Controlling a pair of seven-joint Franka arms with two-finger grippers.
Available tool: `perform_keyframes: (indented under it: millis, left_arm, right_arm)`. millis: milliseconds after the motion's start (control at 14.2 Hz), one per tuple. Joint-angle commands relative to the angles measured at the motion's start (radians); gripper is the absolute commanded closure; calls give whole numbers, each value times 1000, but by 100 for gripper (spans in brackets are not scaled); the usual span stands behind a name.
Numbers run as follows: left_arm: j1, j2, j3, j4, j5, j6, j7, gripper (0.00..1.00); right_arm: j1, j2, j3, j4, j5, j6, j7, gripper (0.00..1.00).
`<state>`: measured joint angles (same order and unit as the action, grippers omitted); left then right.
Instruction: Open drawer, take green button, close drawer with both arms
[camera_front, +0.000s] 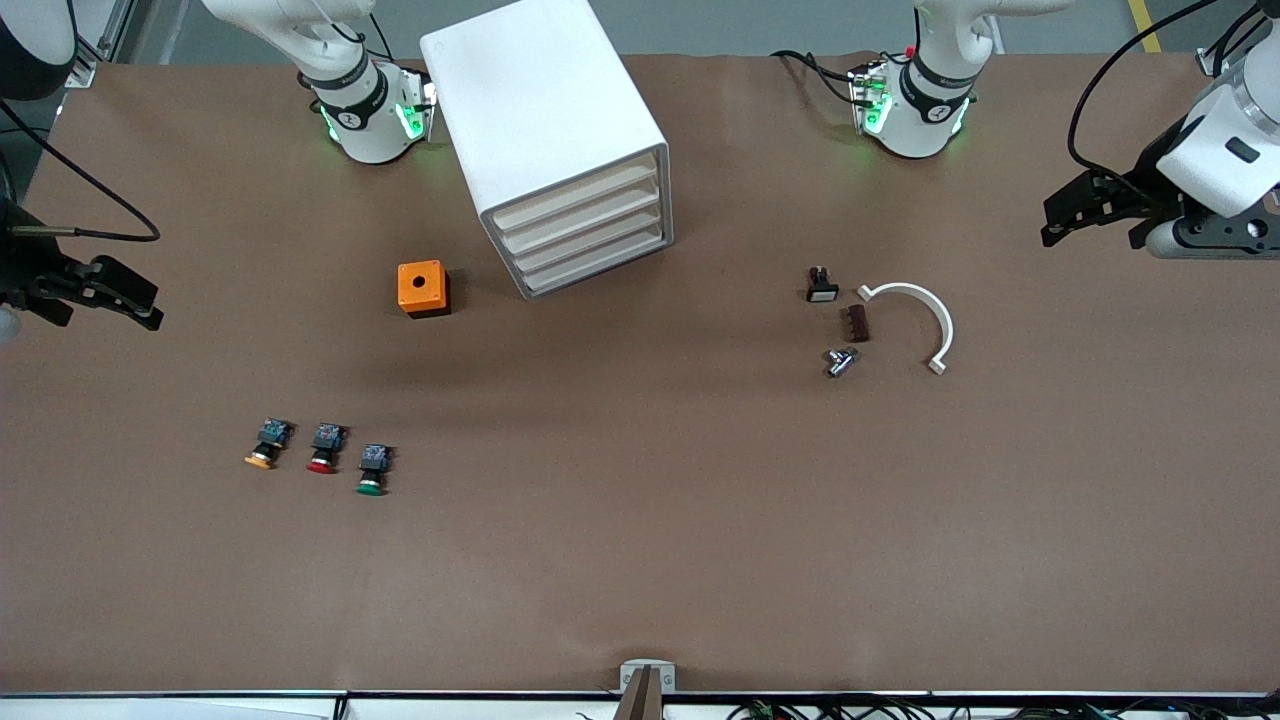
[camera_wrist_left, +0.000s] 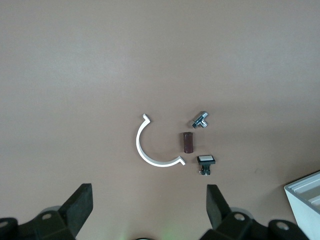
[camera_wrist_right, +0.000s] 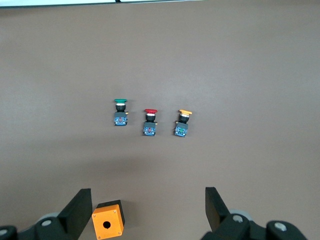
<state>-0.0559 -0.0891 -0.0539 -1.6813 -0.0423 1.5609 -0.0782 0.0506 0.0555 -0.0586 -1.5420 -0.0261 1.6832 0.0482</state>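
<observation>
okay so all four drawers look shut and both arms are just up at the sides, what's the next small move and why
Probably bring the left gripper, open and waiting at its end of the table, toward the front of the cabinet: the drawer is shut. The right gripper waits open.

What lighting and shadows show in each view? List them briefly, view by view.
Front view: even overhead light; the cabinet and orange box throw soft shadows on the brown table; green status lights glow at both arm bases. Left wrist view: diffuse light, faint shadow under the white curved clip. Right wrist view: soft shadows beside the green button; a bright strip along the table's edge.
</observation>
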Motion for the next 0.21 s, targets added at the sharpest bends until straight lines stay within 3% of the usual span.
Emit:
perform_keyframes:
  millis: [0,140]
  left_arm:
    - [-2,8,-6,31,21,-27,8,0]
    - [-4,9,-6,34,21,-38,8,0]
  right_arm:
    - [-17,-22,13,-15,-6,7,-7,0]
    - [-17,-22,13,-15,-6,7,-7,0]
